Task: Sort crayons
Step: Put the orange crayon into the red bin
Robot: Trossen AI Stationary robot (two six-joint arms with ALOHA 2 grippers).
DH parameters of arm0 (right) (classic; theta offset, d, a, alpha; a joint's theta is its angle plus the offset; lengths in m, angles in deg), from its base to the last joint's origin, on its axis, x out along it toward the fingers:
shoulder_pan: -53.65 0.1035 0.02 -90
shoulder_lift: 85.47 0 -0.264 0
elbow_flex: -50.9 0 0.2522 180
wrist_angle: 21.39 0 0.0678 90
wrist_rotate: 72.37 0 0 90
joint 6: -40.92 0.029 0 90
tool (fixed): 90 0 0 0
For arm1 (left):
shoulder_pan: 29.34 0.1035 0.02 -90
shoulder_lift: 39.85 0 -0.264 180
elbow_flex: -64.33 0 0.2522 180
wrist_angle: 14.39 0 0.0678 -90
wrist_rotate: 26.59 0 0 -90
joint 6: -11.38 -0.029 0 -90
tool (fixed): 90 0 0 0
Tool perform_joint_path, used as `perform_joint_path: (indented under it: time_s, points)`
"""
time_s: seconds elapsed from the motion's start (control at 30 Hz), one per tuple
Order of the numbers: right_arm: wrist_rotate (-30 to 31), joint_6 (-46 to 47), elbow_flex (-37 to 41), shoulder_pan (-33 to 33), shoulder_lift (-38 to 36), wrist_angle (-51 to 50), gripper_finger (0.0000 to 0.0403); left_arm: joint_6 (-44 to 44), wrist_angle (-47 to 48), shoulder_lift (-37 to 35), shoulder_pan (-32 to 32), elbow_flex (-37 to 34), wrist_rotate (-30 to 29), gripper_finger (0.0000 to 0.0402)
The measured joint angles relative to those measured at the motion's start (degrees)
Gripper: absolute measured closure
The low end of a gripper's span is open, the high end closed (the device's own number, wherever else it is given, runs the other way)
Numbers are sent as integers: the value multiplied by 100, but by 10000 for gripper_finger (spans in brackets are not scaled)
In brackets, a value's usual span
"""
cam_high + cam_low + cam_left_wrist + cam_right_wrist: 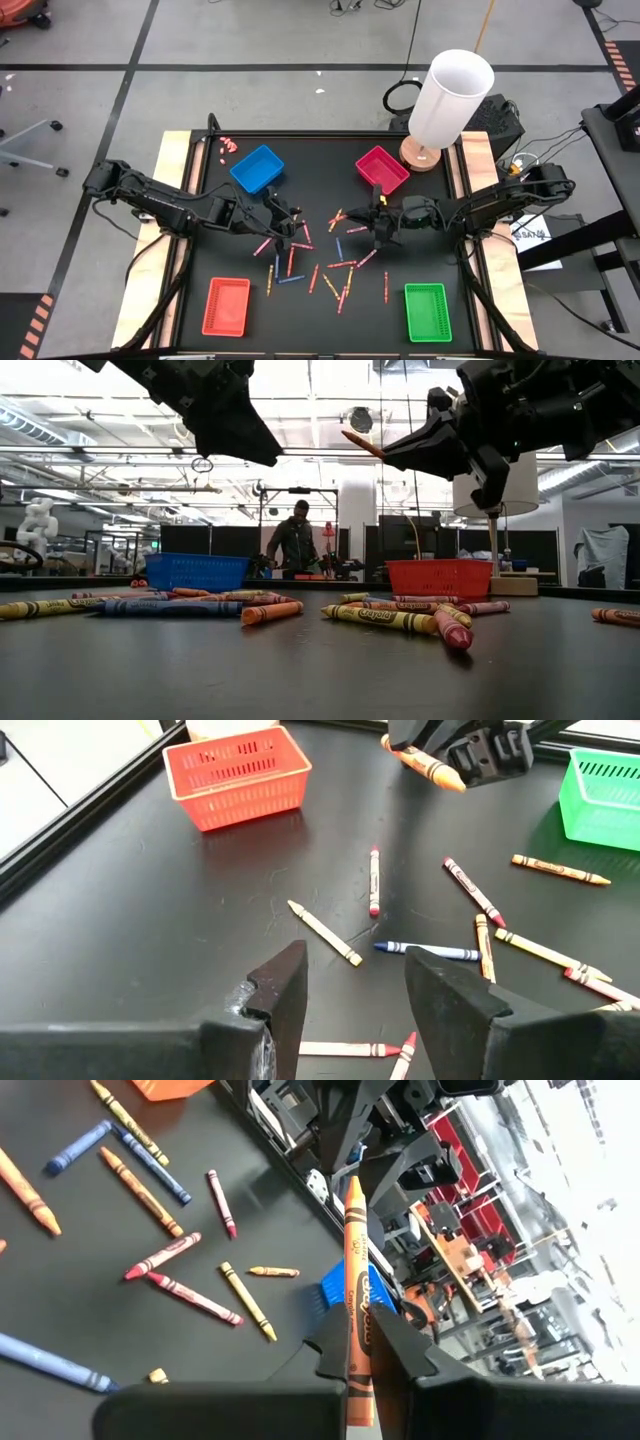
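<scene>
Above table centre we've got the right gripper (362,1365) clamped on an orange crayon (356,1295), lifted; left gripper (350,985) empty, fingers apart. Trays look empty; most crayons (320,262) lie scattered on mat, unsorted.

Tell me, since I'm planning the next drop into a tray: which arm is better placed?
Right. Its tool is shut on an orange crayon, lifted off the table near the magenta tray. The left tool is open and empty above the scattered crayons.
</scene>
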Motion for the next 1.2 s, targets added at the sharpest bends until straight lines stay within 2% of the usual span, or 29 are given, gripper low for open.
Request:
perform_joint_path:
  time_s: [0.3, 1.2]
  points:
    - [-2, 837, -2, 0, 0, -2, 399, -2, 1, 0, 0, 0, -1, 233]
    - [-2, 4748, -2, 0, 0, -11, 398, 7, 2, 0, 0, 0, -1, 233]
